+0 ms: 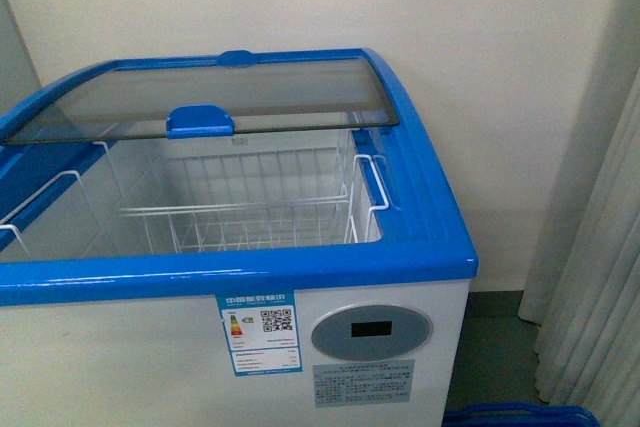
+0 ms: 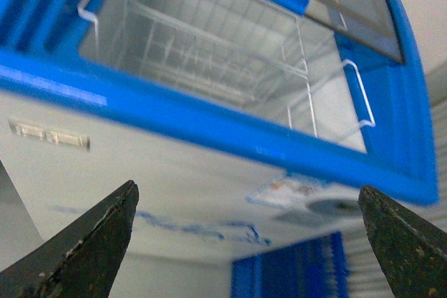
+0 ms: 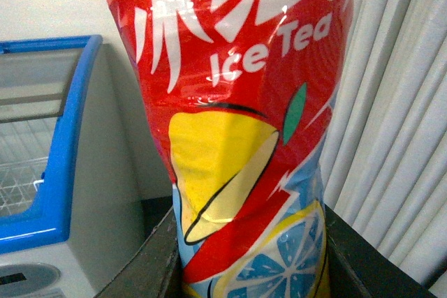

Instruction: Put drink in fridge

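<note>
The fridge [image 1: 300, 267] is a white chest freezer with a blue rim, its front half uncovered; the glass lid [image 1: 230, 97] is slid to the back. A white wire basket [image 1: 250, 202] hangs inside. Neither arm shows in the front view. My right gripper [image 3: 248, 270] is shut on the drink [image 3: 244, 102], a bottle with a red "Ice Tea" label with lemon pictures, which fills the right wrist view; the fridge [image 3: 63, 165] stands off to its side. My left gripper [image 2: 248, 242] is open and empty, below the fridge's front wall [image 2: 174, 179].
A pale wall rises behind the fridge. White curtains [image 1: 600, 277] hang to its right. A blue plastic basket [image 1: 520, 414] sits on the floor at the fridge's right front corner and also shows as a blue basket [image 2: 293, 270] between the left fingers.
</note>
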Robot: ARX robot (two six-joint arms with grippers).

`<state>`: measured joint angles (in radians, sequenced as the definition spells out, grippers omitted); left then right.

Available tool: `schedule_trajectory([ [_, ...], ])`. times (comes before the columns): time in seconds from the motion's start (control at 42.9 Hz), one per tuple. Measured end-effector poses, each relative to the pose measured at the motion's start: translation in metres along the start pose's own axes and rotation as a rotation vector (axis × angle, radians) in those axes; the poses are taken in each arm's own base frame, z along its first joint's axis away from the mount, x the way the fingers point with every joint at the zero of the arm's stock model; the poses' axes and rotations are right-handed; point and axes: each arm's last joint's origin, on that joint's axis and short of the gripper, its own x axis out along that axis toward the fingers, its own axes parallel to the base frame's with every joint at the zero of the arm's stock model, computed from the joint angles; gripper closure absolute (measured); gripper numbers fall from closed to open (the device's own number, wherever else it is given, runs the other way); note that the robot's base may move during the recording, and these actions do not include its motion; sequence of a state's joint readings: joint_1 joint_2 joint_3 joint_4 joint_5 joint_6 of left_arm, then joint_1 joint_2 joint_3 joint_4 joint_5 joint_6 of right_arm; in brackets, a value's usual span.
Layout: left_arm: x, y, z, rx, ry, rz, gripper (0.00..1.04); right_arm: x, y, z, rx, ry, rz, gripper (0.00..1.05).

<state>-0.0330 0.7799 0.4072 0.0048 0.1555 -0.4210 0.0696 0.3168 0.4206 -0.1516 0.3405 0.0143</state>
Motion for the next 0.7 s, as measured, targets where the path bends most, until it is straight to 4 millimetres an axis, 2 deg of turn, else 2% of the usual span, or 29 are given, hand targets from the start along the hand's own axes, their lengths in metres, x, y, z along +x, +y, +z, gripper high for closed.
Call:
schedule_trajectory([
  [0.117,-0.036,0.001,-0.018,-0.058,-0.024,-0.054,0.09,0.0,0.0,0.0,0.0,0.0,0.0,0.68],
  [0.21,-0.057,0.007,-0.019,0.188,-0.391,0.051,0.29,0.0,0.0,0.0,0.0,0.0,0.0,0.68],
  [0.257,-0.059,0.008,-0.022,0.272,-0.422,0.065,0.37,0.002,0.0,0.0,-0.026,0.052,0.033,0.68],
  [0.326,-0.055,0.013,-0.031,0.355,-0.403,0.086,0.52,0.001,0.001,0.013,-0.148,0.301,0.274,0.68],
  [0.373,-0.053,0.016,-0.037,0.389,-0.392,0.094,0.62,-0.002,0.006,0.017,-0.195,0.38,0.418,0.68],
  [0.443,-0.057,0.019,-0.045,0.408,-0.377,0.104,0.77,0.007,0.018,0.026,-0.322,0.38,0.539,0.68],
  [0.56,-0.06,0.02,-0.049,0.421,-0.407,0.1,1.0,0.037,0.047,0.061,-0.561,0.221,0.623,0.68],
  [0.63,-0.058,0.022,-0.053,0.425,-0.399,0.101,1.02,0.059,0.073,0.071,-0.771,0.139,0.722,0.68],
  [0.7,-0.057,0.023,-0.056,0.426,-0.396,0.103,1.02,0.073,0.093,0.07,-0.909,0.125,0.793,0.68],
])
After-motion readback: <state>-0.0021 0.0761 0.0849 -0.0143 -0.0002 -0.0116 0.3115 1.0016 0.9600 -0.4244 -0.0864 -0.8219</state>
